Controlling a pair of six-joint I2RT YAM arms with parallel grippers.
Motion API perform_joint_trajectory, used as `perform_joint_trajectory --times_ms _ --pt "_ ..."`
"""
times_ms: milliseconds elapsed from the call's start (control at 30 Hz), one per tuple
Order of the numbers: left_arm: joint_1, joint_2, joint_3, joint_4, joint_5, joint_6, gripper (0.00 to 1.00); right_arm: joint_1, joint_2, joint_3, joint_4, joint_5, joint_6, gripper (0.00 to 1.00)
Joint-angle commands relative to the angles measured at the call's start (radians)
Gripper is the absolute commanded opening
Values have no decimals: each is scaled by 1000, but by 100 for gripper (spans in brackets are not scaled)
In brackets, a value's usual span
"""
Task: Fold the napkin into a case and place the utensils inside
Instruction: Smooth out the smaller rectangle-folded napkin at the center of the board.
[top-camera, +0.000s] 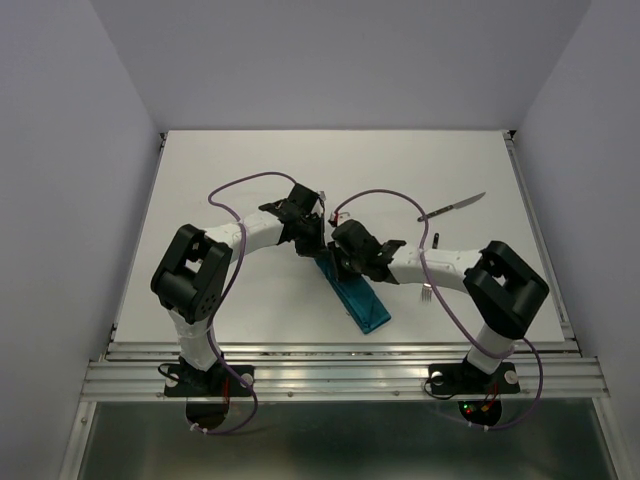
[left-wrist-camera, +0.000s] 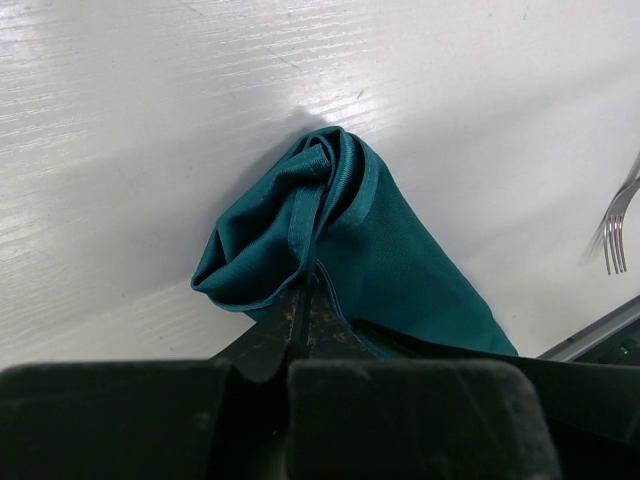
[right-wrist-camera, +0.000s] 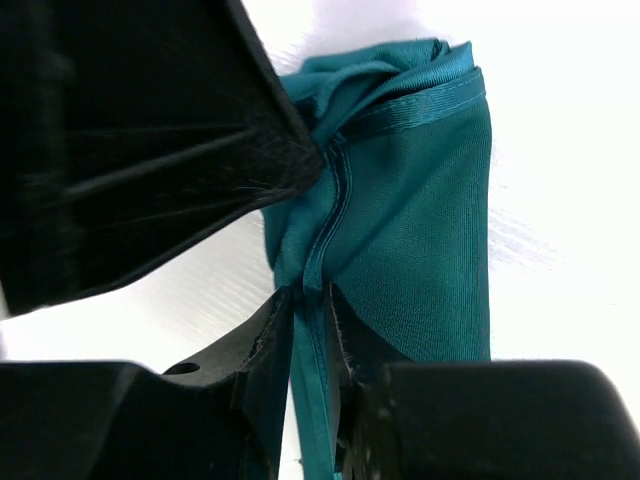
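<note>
In the top view the 2 grippers hide the far end of the napkin (top-camera: 365, 300). The rest lies as 1 long narrow folded strip at the middle of the table (top-camera: 240, 170), running toward the near right. Whether anything is inside the fold I cannot tell. The left gripper (left-wrist-camera: 305, 298) is closed tight on the bunched far end. The right gripper (right-wrist-camera: 310, 320) has a narrow gap with the hem in it; if it presses the hem, I cannot tell. The fork (top-camera: 428, 294), partly covered by the right arm, and the knife (top-camera: 452, 207), far right, lie outside on the table.
</note>
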Motion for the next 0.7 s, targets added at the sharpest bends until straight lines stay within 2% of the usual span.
perform_joint_trajectory --times_ms 0,333,667 --pt "6 -60 15 25 23 -1 0 11 -75 18 26 32 14 25" --pt "12 -67 14 20 22 2 0 -20 20 84 16 101 55 19" --pt "14 -67 6 28 28 4 0 -29 74 134 18 100 49 29"
